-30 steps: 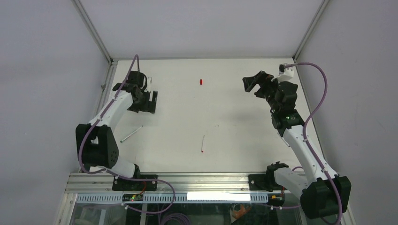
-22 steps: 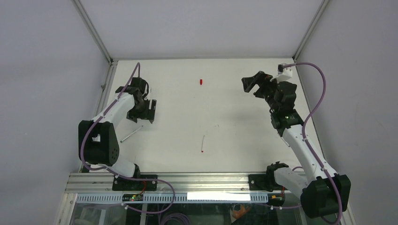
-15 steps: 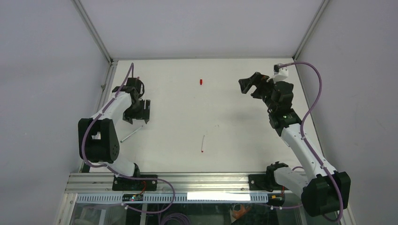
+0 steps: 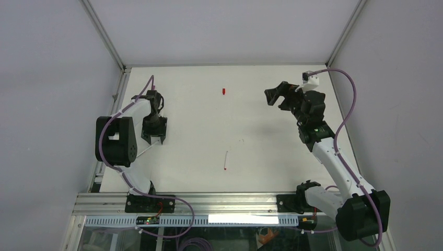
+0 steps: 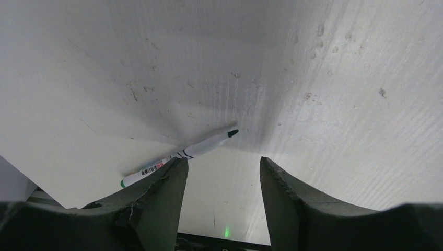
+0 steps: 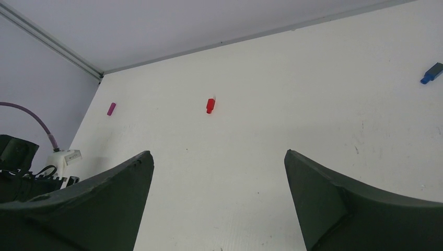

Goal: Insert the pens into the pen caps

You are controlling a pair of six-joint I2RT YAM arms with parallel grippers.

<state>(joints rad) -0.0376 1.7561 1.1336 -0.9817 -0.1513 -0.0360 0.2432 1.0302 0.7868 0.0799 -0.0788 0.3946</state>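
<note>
At the far middle of the white counter (image 4: 271,167) lies the red cap (image 4: 223,91), a stubby piece of glossy plastic with a narrower stepped end. It rests on its side, apart from everything else.

Straight toward the arm bases from the red cap lies the red-tipped pen (image 4: 225,160), a hair-thin pale stick. It lies nearly in line with the cap but well apart from it.

Well off to the robot's left of the red cap, and somewhat nearer the bases, the left claw (image 4: 154,137) points down at the counter over the black-tipped pen (image 4: 145,150). Its wrist view shows that pen (image 5: 180,154) as a smooth white barrel with black print and bands, a dark pointed tip and a green butt. The pen lies slantwise, and its rear half shows just past the tip of one dark, rough-edged wedge finger (image 5: 156,204). The left claw (image 5: 222,162) stands released, with scuffed, speckled counter showing in the gap between its jaws. I cannot tell whether that finger touches the pen.

To the robot's right of the red cap, about level with it, the right claw (image 4: 272,97) is raised and spread wide, grasping nothing. In its own view (image 6: 218,154) the red cap (image 6: 210,105) sits ahead. The magenta cap (image 6: 111,109) is off to one side near the counter's edge, and the blue cap (image 6: 431,73) is far to the other side.
</note>
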